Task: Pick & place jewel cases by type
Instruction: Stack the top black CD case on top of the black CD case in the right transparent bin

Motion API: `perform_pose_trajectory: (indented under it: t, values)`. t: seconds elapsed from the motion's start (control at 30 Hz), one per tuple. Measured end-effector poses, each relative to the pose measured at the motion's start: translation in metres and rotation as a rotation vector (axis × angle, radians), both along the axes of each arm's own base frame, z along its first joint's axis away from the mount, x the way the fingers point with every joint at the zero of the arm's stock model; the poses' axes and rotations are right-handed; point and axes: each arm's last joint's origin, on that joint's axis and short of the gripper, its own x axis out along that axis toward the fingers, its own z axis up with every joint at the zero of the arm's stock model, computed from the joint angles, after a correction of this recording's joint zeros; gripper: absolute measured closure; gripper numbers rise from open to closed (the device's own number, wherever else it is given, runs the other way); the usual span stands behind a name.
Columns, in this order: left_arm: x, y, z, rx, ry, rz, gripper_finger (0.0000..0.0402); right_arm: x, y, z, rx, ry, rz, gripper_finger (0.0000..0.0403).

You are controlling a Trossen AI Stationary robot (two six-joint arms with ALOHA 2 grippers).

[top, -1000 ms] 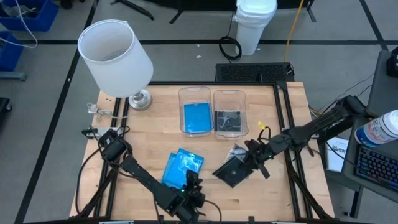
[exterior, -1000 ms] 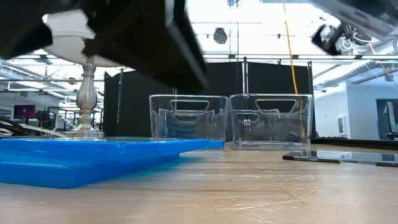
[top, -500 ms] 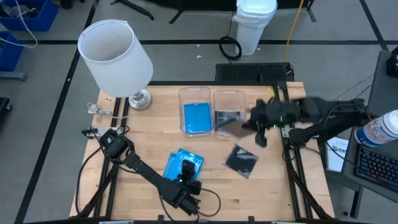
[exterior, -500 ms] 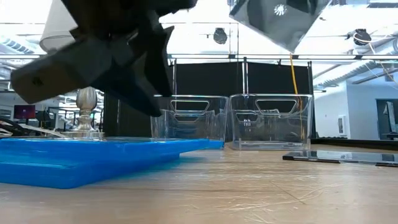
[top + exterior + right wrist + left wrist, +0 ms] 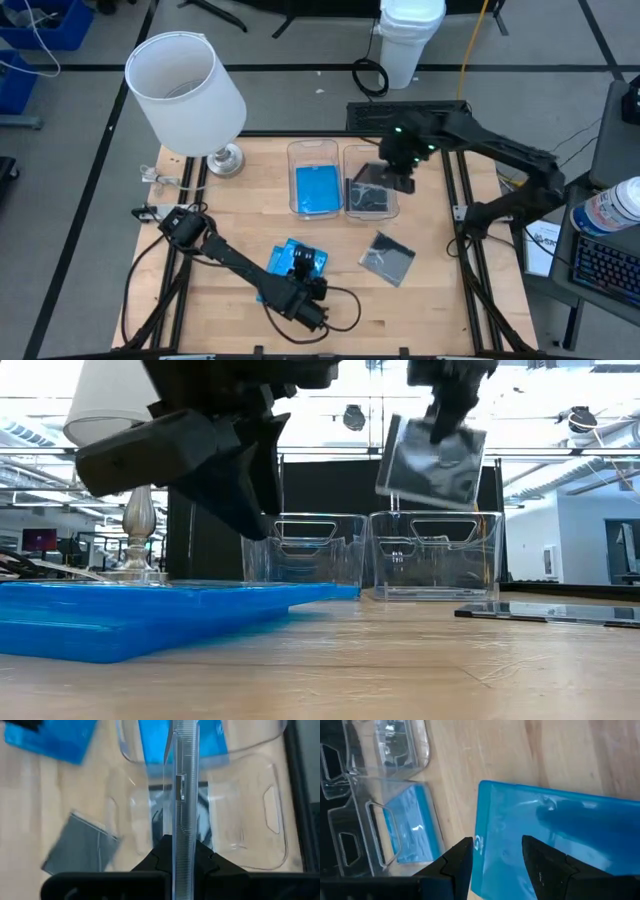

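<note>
At the table's far left corner stands a lamp (image 5: 190, 95) with a white shade. Toward the near edge, left of centre, the left gripper (image 5: 306, 272) hovers just over the blue cases (image 5: 290, 268) that lie flat on the wood. Its fingers (image 5: 457, 862) are spread apart with nothing between them, and in the left wrist view the top blue case (image 5: 555, 845) lies right in front of and beneath the fingertips; whether they touch it cannot be told.

At the back of the table, two clear bins sit side by side. The left bin (image 5: 313, 152) holds a blue case (image 5: 318, 190) lying flat. The right bin (image 5: 368, 153) holds a dark case (image 5: 367, 196) on its floor.

Above the right bin, the right gripper (image 5: 398, 172) has its fingers pressed together on the edge of a dark clear case (image 5: 432, 460), pinching it. In the low view this case hangs on edge and slightly tilted, in the air above the right bin's rim, apart from it. In the right wrist view the case (image 5: 183, 795) is seen edge-on, running straight out from between the fingers with the right bin below it.

Farther right and nearer the front, another dark case (image 5: 388, 259) lies flat on the table, well apart from both grippers.
</note>
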Motion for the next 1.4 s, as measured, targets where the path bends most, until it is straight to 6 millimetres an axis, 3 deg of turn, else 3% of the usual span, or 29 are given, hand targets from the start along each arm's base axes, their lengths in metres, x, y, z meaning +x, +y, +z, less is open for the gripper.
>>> perform_pose_trajectory:
  t: [0.23,0.47,0.63,0.97,1.4]
  values:
    - [-0.004,-0.007,0.0,-0.017,-0.023,0.019,0.0227,0.026,-0.037,-0.047,0.058,0.169,0.067,0.039]
    - [-0.009,-0.015,0.0,-0.028,-0.048,0.032,0.0227,0.042,-0.051,-0.074,0.135,0.194,0.135,0.039]
    - [-0.01,-0.016,0.0,-0.028,-0.048,0.035,0.0227,0.042,-0.051,-0.072,0.128,0.182,0.135,0.039]
    - [-0.006,-0.009,0.0,-0.026,-0.049,0.053,0.0227,0.048,-0.041,-0.045,0.101,0.118,0.128,0.039]
    - [-0.01,-0.014,0.0,-0.021,-0.042,0.033,0.0227,0.062,-0.034,-0.055,0.238,0.099,0.087,0.039]
